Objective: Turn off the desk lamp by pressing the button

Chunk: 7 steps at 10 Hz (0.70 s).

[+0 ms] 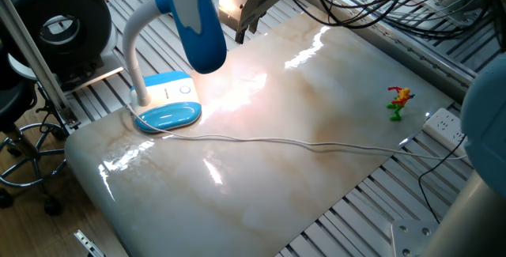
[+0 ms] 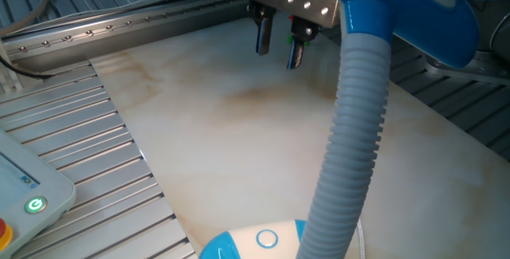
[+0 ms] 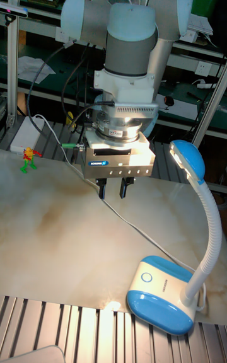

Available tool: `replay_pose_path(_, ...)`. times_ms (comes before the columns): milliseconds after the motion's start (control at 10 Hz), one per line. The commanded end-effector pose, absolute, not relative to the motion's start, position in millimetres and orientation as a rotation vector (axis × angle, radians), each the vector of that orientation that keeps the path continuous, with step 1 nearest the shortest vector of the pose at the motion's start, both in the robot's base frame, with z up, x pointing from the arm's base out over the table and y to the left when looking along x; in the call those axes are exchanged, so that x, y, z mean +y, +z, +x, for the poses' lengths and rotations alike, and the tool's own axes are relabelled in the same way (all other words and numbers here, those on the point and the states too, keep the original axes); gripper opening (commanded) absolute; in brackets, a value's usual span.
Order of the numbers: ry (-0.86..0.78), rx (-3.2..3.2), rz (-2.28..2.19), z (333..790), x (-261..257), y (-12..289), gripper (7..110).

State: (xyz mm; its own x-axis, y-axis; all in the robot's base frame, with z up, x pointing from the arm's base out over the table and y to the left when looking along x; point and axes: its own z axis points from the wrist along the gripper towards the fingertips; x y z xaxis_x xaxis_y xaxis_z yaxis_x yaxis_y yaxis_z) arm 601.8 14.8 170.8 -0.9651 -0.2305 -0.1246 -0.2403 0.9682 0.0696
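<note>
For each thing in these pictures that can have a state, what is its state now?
desk lamp: switched on, its glow on the table.
button: not pressed, nothing touches it.
gripper: jaws open, empty, above the table, apart from the lamp.
white cord: lies slack across the table.

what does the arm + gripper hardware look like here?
The arm has a pale grey-blue rounded shell with a dark grey segment. Below it sits a silver flange and a boxy silver gripper carrying a small blue label and two short dark fingers. Black cables loop along it, and a green-tipped connector plugs in at the side.
</note>
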Motion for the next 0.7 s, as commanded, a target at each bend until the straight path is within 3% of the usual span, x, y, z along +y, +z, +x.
replay_pose_path(0,0.143,2.990,-0.369,614,23,155,44)
replay_pose_path(600,0.173,2.961,-0.361,625,39,121,44)
